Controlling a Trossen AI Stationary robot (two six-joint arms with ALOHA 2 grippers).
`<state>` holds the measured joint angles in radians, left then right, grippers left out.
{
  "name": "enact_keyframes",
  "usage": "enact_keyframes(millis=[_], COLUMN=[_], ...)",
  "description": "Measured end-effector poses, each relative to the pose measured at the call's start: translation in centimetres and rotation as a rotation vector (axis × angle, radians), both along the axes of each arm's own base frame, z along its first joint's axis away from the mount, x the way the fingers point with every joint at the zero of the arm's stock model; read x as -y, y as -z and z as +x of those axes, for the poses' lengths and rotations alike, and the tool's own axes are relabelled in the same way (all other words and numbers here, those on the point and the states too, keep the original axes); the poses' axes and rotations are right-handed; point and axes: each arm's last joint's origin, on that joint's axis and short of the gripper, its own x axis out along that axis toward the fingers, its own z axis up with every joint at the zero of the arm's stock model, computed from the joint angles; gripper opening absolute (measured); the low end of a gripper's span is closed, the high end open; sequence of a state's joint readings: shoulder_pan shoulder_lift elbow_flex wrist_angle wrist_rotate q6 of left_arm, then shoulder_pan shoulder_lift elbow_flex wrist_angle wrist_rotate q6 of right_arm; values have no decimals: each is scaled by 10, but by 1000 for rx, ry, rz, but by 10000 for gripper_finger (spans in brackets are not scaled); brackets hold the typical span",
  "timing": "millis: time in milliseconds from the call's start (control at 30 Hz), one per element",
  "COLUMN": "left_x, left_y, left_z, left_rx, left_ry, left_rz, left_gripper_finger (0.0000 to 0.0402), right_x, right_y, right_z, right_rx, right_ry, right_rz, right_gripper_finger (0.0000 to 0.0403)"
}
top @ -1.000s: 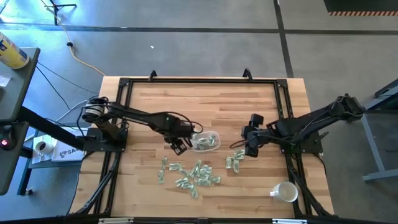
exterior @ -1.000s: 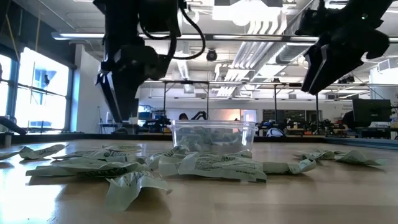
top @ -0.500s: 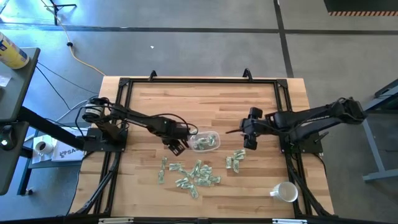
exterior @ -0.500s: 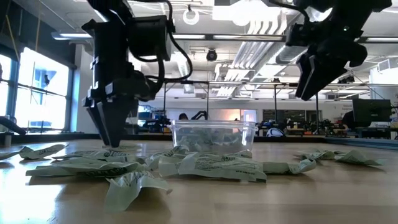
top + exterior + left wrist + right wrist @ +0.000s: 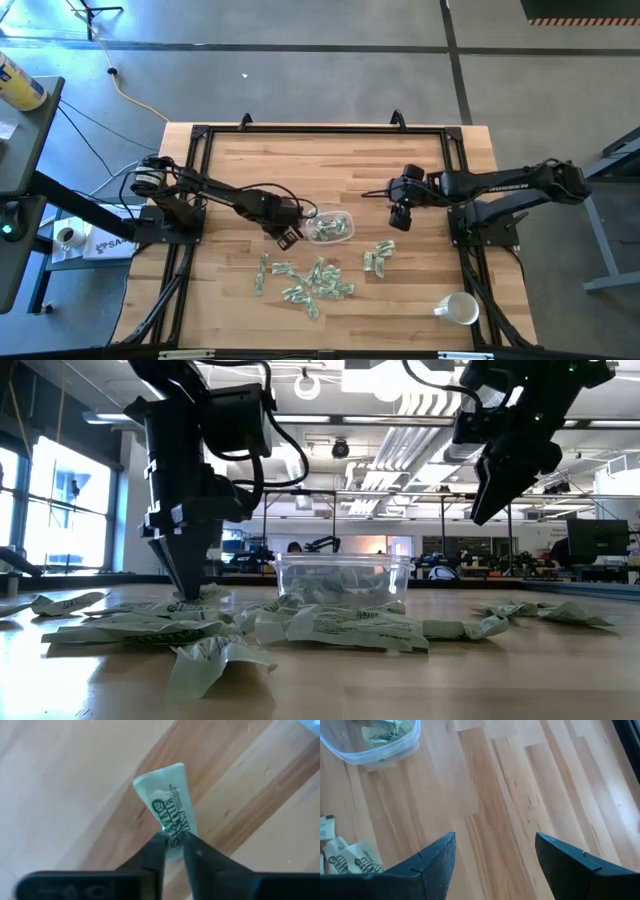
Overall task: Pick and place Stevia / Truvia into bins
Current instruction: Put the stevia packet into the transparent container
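Several pale green and white Stevia sachets (image 5: 310, 280) lie in a loose heap on the wooden table, and a few more (image 5: 378, 258) lie to its right. The clear rectangular bin (image 5: 330, 227) stands just beyond them with sachets inside. My left gripper (image 5: 288, 237) is down at the table left of the bin, shut on a single sachet (image 5: 167, 805). My right gripper (image 5: 397, 221) hangs open above the table, to the right of the bin, with nothing between its fingers. My left gripper pinches one end of the sachet (image 5: 172, 836) between its two fingertips. The fingers (image 5: 190, 585) point down from above and reach the table top. The rest of the sachet sticks out past the tips, over the wood.
A white mug (image 5: 458, 309) stands at the near right corner. A black frame (image 5: 320, 130) runs around the table's edges. Bare wood lies along the far side of the table, beyond the bin.
My left gripper has come down to the table left of the bin and shut on a sachet. My right gripper has moved toward the table's far edge, away from the sachets on the right, and has stayed open.
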<state>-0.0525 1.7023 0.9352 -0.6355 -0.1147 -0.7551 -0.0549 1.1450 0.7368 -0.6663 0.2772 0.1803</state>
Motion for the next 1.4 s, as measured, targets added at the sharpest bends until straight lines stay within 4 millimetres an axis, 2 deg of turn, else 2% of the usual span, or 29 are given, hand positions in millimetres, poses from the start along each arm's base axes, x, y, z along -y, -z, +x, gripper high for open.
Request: enact_keyframes(millis=[167, 367, 600, 733, 833, 1033, 1133, 1267, 1400], left_x=[0, 0, 2, 2, 3, 6, 6, 5, 5], left_y=[-3, -22, -74, -90, -90, -65, -56, -55, -69], left_z=[2, 19, 52, 62, 70, 85, 93, 94, 91], left_rx=[16, 98, 274, 328, 364, 355, 376, 378, 378], left_ry=[-1, 24, 114, 125, 129, 162, 178, 147, 146], left_rz=[13, 20, 56, 83, 69, -28, -80, -73, -67], left_gripper_finger=[24, 29, 23, 23, 23, 25, 47, 110, 173], right_x=[1, -7, -30, -43, -50, -59, -59, -58, -57], right_y=[-1, -7, -20, -22, -22, -20, -20, -19, -18], right_z=[2, 2, -15, -24, -26, -27, -28, -30, -33], right_rx=[36, 109, 188, 203, 205, 193, 187, 155, 124], right_ry=[34, 102, 132, 140, 125, 91, 92, 86, 80], right_rz=[12, -25, 55, 68, 78, 83, 74, 59, 37], right_gripper_finger=[261, 261, 261, 261, 261, 261, 261, 261, 261])
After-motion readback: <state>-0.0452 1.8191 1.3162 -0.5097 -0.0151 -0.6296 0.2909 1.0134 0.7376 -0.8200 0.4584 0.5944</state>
